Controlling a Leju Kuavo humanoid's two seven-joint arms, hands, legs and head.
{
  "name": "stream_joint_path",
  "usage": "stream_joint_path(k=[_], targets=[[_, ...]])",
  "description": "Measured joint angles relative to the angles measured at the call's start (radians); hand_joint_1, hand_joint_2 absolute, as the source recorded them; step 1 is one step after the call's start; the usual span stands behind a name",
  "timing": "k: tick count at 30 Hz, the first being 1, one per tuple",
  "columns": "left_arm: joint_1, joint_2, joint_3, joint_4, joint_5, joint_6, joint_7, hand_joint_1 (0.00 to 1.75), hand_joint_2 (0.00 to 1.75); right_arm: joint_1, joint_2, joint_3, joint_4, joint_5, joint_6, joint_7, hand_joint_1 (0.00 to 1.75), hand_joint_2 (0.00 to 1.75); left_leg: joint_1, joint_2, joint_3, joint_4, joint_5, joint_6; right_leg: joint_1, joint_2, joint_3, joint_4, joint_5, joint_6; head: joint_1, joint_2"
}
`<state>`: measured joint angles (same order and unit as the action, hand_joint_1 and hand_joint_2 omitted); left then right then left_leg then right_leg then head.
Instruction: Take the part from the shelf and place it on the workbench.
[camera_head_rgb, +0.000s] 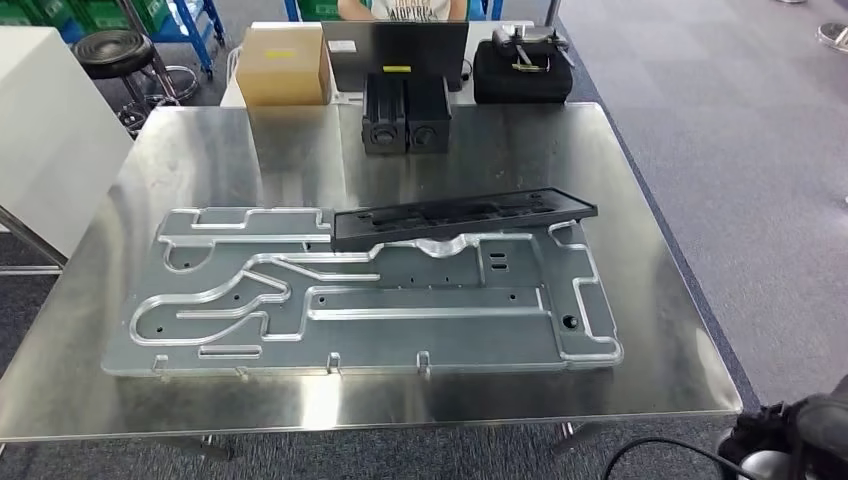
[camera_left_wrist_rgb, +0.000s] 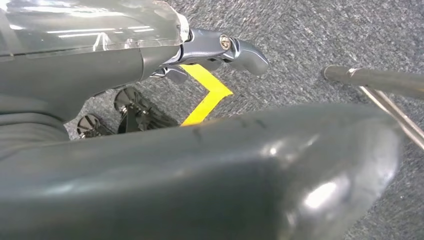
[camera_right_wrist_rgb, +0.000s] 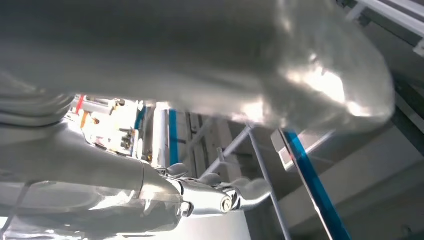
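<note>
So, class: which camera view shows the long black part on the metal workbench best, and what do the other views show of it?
The head view: the long black part lies in full across the grey plate on the workbench. The left wrist view faces carpet and the left hand; the right wrist view faces the right hand and background racking, not the part.

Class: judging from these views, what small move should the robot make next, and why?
Probably none on the bench: the black part already lies on the metal plate on the workbench, and the left hand holds nothing. It could likely turn toward the shelf.
</note>
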<state>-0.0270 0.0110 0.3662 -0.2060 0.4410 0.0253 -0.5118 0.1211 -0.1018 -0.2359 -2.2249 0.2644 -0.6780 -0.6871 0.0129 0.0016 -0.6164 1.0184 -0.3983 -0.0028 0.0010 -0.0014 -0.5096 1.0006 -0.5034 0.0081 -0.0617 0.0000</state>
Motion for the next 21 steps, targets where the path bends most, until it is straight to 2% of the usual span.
stream_joint_path(k=[2,3,4,6,7,8,9,10,11,12,13,14,17,18,19,21], targets=[[0.001,0.002,0.007,0.0,0.0,0.004,-0.001,0.0,0.0,0.02,-0.003,-0.001,-0.003,-0.008,-0.007,0.0,0.0,0.0,0.0,-0.001,-0.005,0.002,0.0,-0.012,-0.004,-0.001,-0.008,-0.008,0.019,-0.012,0.0,0.0],[0.002,0.003,0.01,0.0,0.0,0.005,-0.002,0.0,0.0,0.031,-0.005,0.0,-0.004,-0.009,-0.011,0.0,0.0,0.0,0.0,-0.002,-0.014,0.021,-0.023,-0.016,-0.007,-0.003,-0.016,-0.013,0.032,-0.019,0.0,0.0],[0.003,0.003,0.013,0.0,-0.001,0.006,-0.004,0.0,0.0,0.041,-0.007,0.0,-0.005,-0.009,-0.014,0.0,0.0,0.0,0.0,-0.002,-0.028,0.061,-0.061,-0.018,-0.009,-0.004,-0.026,-0.017,0.044,-0.025,0.0,0.0],[0.002,0.004,0.017,0.0,-0.001,0.006,-0.007,0.0,0.0,0.061,-0.009,0.002,-0.006,-0.007,-0.016,0.0,0.0,0.0,0.001,-0.002,-0.064,0.188,-0.161,-0.023,-0.005,-0.005,-0.053,-0.015,0.064,-0.032,0.0,0.0],[0.003,0.005,0.019,0.0,-0.001,0.007,-0.008,0.0,0.0,0.07,-0.01,0.004,-0.006,-0.007,-0.017,0.0,0.0,0.0,0.001,-0.002,-0.071,0.242,-0.195,-0.025,-0.003,-0.005,-0.068,-0.012,0.074,-0.032,0.0,0.0],[0.003,0.004,0.021,0.0,-0.001,0.007,-0.008,0.0,0.0,0.079,-0.01,0.005,-0.007,-0.007,-0.017,0.0,0.0,0.0,0.001,-0.002,-0.062,0.267,-0.213,-0.026,-0.001,-0.005,-0.083,-0.008,0.083,-0.032,0.0,0.0],[0.003,0.004,0.023,0.0,-0.001,0.009,-0.008,0.0,0.0,0.087,-0.011,0.006,-0.007,-0.006,-0.017,0.0,0.0,0.0,0.001,-0.002,-0.033,0.252,-0.211,-0.025,0.0,-0.005,-0.097,-0.004,0.09,-0.031,0.0,0.0],[0.004,0.003,0.025,0.0,-0.001,0.01,-0.008,0.0,0.0,0.093,-0.012,0.007,-0.008,-0.005,-0.017,0.0,0.0,0.0,0.001,-0.002,0.016,0.196,-0.195,-0.022,0.001,-0.005,-0.11,0.001,0.098,-0.03,0.0,0.0],[0.003,0.003,0.028,0.0,-0.001,0.012,-0.008,0.0,0.0,0.098,-0.013,0.009,-0.009,-0.003,-0.017,0.0,0.0,0.0,0.0,-0.002,0.076,0.115,-0.179,-0.016,0.002,-0.005,-0.122,0.006,0.106,-0.028,0.0,0.0],[0.002,0.002,0.031,0.0,-0.001,0.014,-0.008,0.0,0.0,0.102,-0.015,0.012,-0.01,-0.002,-0.017,0.0,0.0,0.0,-0.003,-0.002,0.123,0.045,-0.165,-0.009,0.004,-0.005,-0.13,0.01,0.113,-0.024,0.0,0.0],[0.001,0.001,0.034,0.0,-0.001,0.016,-0.009,0.0,0.0,0.105,-0.017,0.015,-0.01,0.0,-0.017,0.0,0.0,0.0,-0.006,-0.002,0.155,-0.006,-0.155,-0.002,0.004,-0.005,-0.136,0.012,0.12,-0.019,0.0,0.0],[0.001,0.0,0.036,0.0,-0.001,0.018,-0.01,0.0,0.0,0.106,-0.02,0.017,-0.01,0.0,-0.017,0.0,0.0,0.0,-0.01,-0.002,0.167,-0.03,-0.151,0.004,0.004,-0.006,-0.138,0.013,0.127,-0.013,0.0,0.0],[0.004,-0.004,0.039,0.0,-0.001,0.021,-0.011,0.0,0.0,0.111,-0.03,0.02,-0.009,-0.008,-0.017,0.0,0.0,0.0,-0.014,0.0,0.155,-0.036,-0.121,0.021,-0.002,-0.003,-0.141,0.009,0.143,0.005,0.0,0.0],[0.003,-0.005,0.039,0.0,0.0,0.022,-0.011,0.0,0.0,0.113,-0.034,0.02,-0.009,-0.014,-0.017,0.0,0.0,0.0,-0.012,0.003,0.147,-0.04,-0.107,0.027,-0.004,0.0,-0.147,0.021,0.123,0.011,0.0,0.0],[0.003,-0.007,0.039,0.0,0.0,0.022,-0.011,0.0,0.0,0.115,-0.039,0.02,-0.008,-0.02,-0.017,0.0,0.0,0.0,-0.009,0.006,0.135,-0.044,-0.092,0.032,-0.005,0.002,-0.157,0.052,0.084,0.016,0.0,0.0],[0.002,-0.008,0.04,0.0,0.0,0.022,-0.01,0.0,0.0,0.117,-0.046,0.02,-0.006,-0.028,-0.017,0.0,0.0,0.0,-0.007,0.01,0.105,-0.045,-0.066,0.037,-0.011,0.003,-0.185,0.168,-0.03,0.025,0.0,0.0]])
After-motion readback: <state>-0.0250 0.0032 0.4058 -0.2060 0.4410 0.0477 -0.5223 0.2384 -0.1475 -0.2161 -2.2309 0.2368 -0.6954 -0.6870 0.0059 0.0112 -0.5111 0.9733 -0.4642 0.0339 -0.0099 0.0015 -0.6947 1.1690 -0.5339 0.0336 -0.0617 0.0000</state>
